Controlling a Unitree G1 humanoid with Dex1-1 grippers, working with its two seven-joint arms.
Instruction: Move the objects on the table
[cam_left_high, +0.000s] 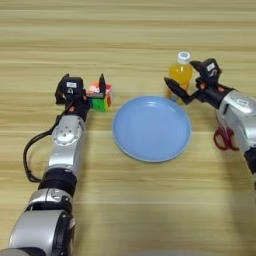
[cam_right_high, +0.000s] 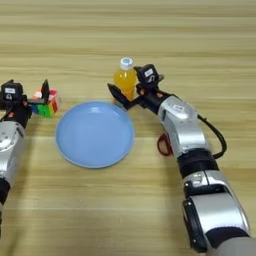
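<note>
The multicoloured puzzle cube (cam_left_high: 100, 98) lies left of the plate, and my left gripper (cam_left_high: 94, 94) sits right at it, reaching in from the left. Behind the plate's right rim the orange-juice bottle (cam_left_high: 180, 74) stands upright with its white cap on. My right gripper (cam_left_high: 186, 78) is open, one finger in front of the bottle and the other behind it. The red-handled scissors (cam_left_high: 224, 139) lie at the right, partly under my right forearm. No red pen is in view.
A round blue plate (cam_left_high: 151, 128) lies flat in the middle of the wooden table (cam_left_high: 130, 35), between the two arms, with nothing on it. A black cable loops beside my left forearm (cam_left_high: 31, 160).
</note>
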